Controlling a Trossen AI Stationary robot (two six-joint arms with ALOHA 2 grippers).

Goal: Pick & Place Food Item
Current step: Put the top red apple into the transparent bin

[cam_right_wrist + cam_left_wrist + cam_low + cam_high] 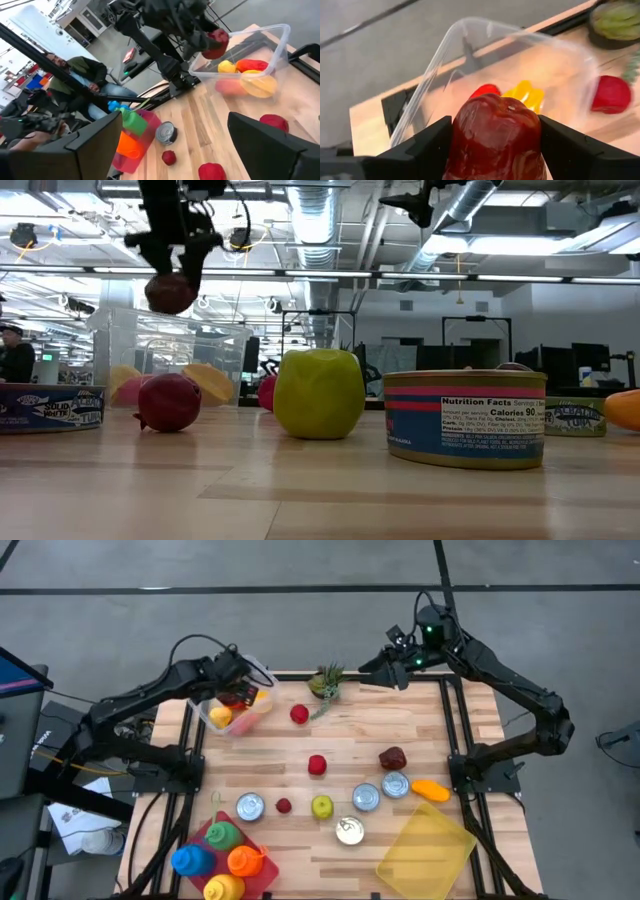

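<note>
My left gripper (237, 692) hovers over the clear plastic container (205, 712) at the table's far left corner, shut on a dark red fruit (495, 130). In the low view the fruit (170, 292) hangs high above the tabletop. Yellow and red food pieces (522, 92) lie inside the container (470, 45). My right gripper (390, 672) waits raised at the far edge, right of the small plant, and is open (175, 145). The right wrist view shows the left arm with the fruit (217, 42) above the container (260, 55). My left gripper pinches the dark red fruit across its middle (465, 140), one finger (427, 145) on each side. The fingers point down from above. The fruit is lifted clear, directly over the container's open top.
A potted plant (325, 682) stands at the far edge. Red fruits (299, 714) (317, 765), a dark red one (392, 757), a green apple (322, 806), several cans (366, 797), a carrot (430, 790), a yellow lid (425, 850) and a red tray (265, 875) of toys occupy the table. A person (75, 75) sits beyond.
</note>
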